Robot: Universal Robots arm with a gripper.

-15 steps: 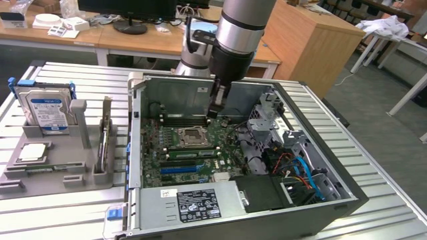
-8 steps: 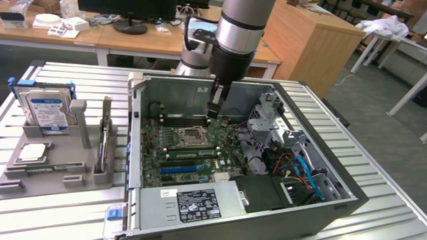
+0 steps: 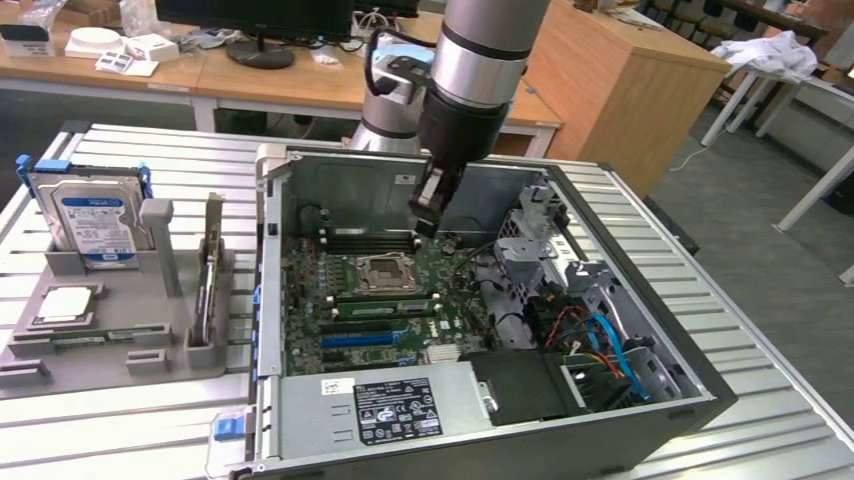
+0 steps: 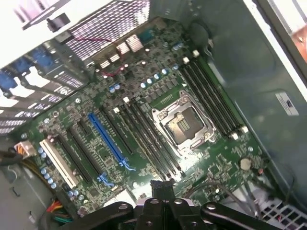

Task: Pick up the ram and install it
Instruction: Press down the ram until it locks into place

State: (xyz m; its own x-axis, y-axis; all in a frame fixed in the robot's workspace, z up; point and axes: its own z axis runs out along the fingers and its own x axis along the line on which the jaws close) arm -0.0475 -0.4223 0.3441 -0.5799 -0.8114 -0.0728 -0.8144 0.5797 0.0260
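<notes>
My gripper (image 3: 424,225) hangs inside the open computer case (image 3: 694,390), above the motherboard (image 3: 400,290) and to the right of the empty processor socket (image 3: 387,270). Its fingers are shut, and I see nothing green between them. In the wrist view the shut gripper (image 4: 161,184) points down at the ends of the dark memory slots (image 4: 148,139) beside the socket (image 4: 184,124). A long green strip that looks like the ram (image 3: 384,307) lies along the slots on the near side of the socket. A blue long slot (image 4: 108,139) runs parallel nearer the front.
A grey parts tray (image 3: 160,350) stands at the exterior view's left with a hard drive (image 3: 91,220), a square silver chip (image 3: 67,305) and an upright card (image 3: 207,280). Cables and a drive cage (image 3: 601,340) crowd the case's right side. A power supply (image 3: 387,405) sits at the front.
</notes>
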